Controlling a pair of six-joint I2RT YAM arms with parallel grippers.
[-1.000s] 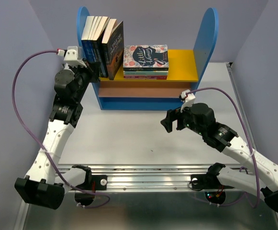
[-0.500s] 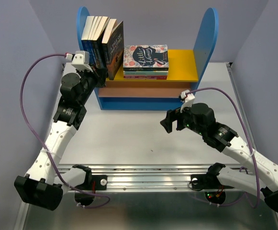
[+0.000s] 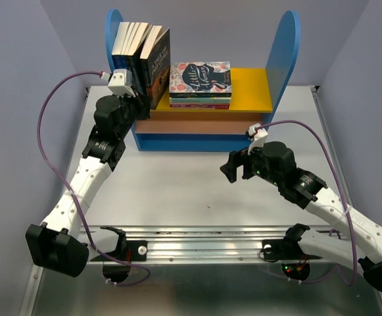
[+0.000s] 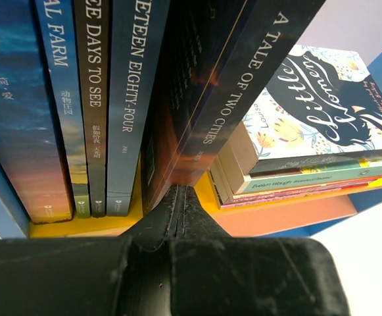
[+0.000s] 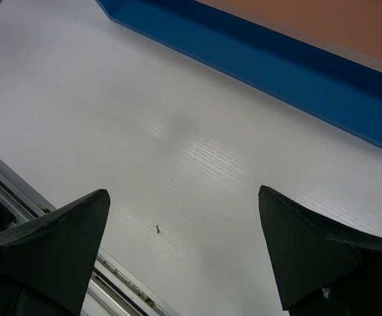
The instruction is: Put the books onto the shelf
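**Leaning book could slip as the left arm works at its foot**

The left gripper (image 4: pixel 177 201) is clenched with nothing in it. Its tip sits at the front edge of the yellow board (image 3: pixel 253 85) and appears to touch the bottom corner of Two Cities (image 4: pixel 243 99). The books (image 3: pixel 140 62) stand at the left end of the shelf (image 3: pixel 284 52). Four are upright, while Two Cities tilts with its top tipped to the right.

Likely risks:
- Pushing low on its foot could slide it and lay the book down onto the stack (image 3: pixel 200 82).
- Pushing too hard leftward could jolt the upright four or shove the light shelf along the table (image 3: pixel 177 191).
- Pulling the tip away abruptly may let the tilted book sag.

The right gripper (image 3: pixel 233 167) hangs spread wide and empty over the table in front of the blue base. It is too far away to steady anything.

Count:
- Standing books: five.
- Flat stack: one, roughly four volumes, though the exact number is unclear.
- Shelf: one, with three boards.
- Grippers: two.
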